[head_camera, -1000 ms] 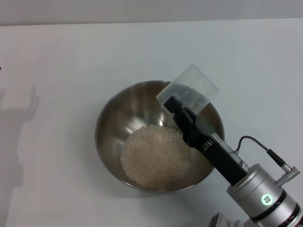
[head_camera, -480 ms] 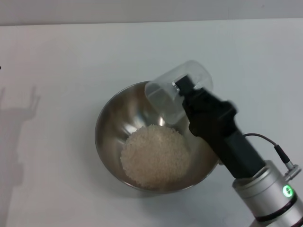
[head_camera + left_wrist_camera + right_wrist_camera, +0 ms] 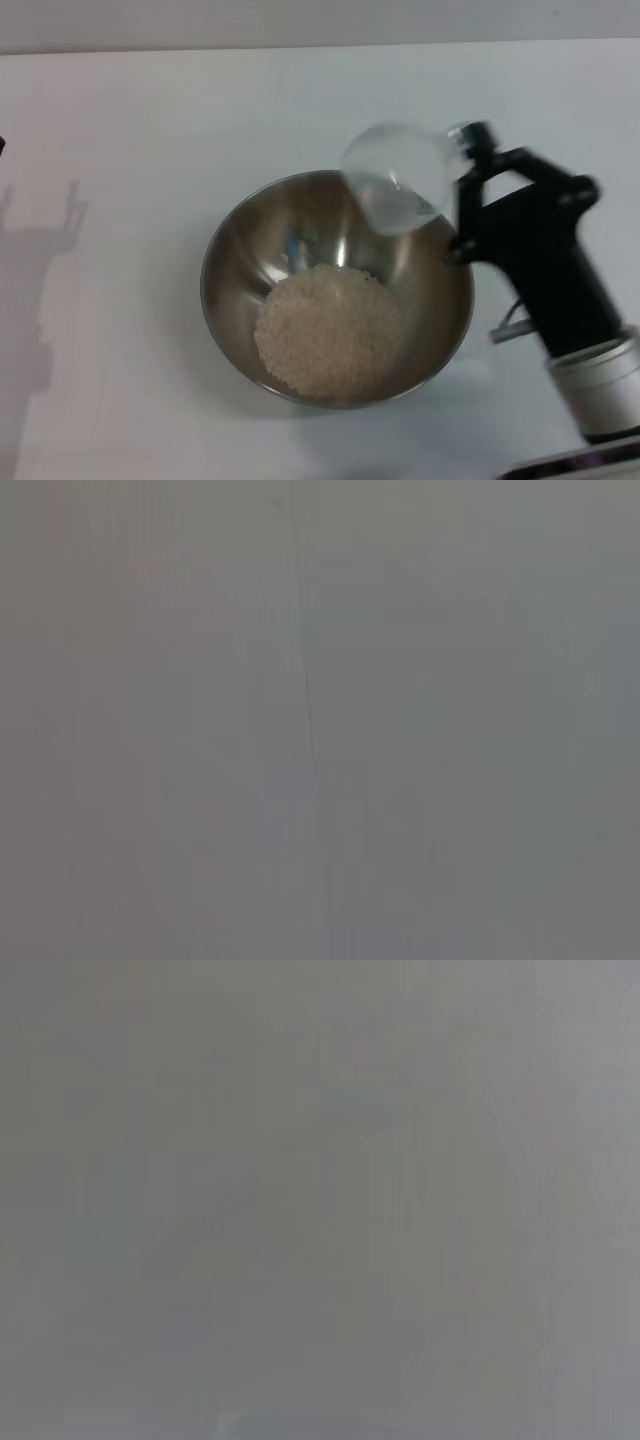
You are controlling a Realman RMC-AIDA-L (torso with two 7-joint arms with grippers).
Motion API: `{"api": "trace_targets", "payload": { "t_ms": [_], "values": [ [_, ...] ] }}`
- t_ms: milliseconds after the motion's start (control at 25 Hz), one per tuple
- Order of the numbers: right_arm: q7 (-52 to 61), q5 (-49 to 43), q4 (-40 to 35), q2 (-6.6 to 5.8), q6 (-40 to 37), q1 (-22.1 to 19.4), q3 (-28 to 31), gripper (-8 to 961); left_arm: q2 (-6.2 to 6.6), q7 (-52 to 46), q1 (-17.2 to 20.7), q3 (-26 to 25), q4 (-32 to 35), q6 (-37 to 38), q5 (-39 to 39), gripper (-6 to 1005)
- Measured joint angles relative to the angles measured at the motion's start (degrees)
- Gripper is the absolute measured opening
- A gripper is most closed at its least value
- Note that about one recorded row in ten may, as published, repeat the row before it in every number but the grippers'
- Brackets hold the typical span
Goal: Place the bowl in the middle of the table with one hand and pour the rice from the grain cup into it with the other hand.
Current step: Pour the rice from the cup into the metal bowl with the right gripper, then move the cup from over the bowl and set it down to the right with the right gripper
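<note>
While one bowl [image 3: 335,290], shiny steel, sits mid-table [image 3: 120,130] holding one pale heap of rice [image 3: 328,330], one clear grain cup [image 3: 398,178] hangs empty over its far rim, turned upright, pinched by the right gripper [image 3: 462,180] reaching from the table's near right corner.

Grain cup [image 3: 398,178] now upright again, swung toward bowl's [image 3: 230,262] rim.

The rice [image 3: 328,331] lies in the bowl [image 3: 232,262] on the table [image 3: 130,150], grain cup [image 3: 398,180] above its far-right rim.
</note>
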Motion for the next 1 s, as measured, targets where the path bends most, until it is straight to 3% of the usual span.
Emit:
{"api": "trace_targets", "payload": {
  "t_ms": [80, 360, 560, 800, 1000],
  "values": [
    [14.8, 0.0, -3.3, -0.19, -1.6, -0.8, 4.0, 68, 0.00, 0.0, 0.0, 0.1, 0.0, 0.0, 0.0, 805],
    [38.1, 0.0, -11.7, -0.21, -0.6, -1.8, 12.4, 71, 0.00, 0.0, 0.0, 0.5, 0.0, 0.0, 0.0, 805],
    [45.0, 0.0, -17.0, -0.18, 3.0, -1.4, 17.1, 73, 0.00, 0.0, 0.0, 0.6, 0.0, 0.0, 0.0, 804],
    [46.8, 0.0, -18.6, -0.17, 4.1, -1.0, 17.6, 76, 0.00, 0.0, -0.1, 0.7, -0.4, -0.1, 0.0, 804],
    [51.3, 0.0, -20.3, -0.25, 9.9, 0.5, 19.7, 78, 0.00, 0.0, -0.2, 0.7, -0.4, -0.2, 0.0, 804]
  ]
}}
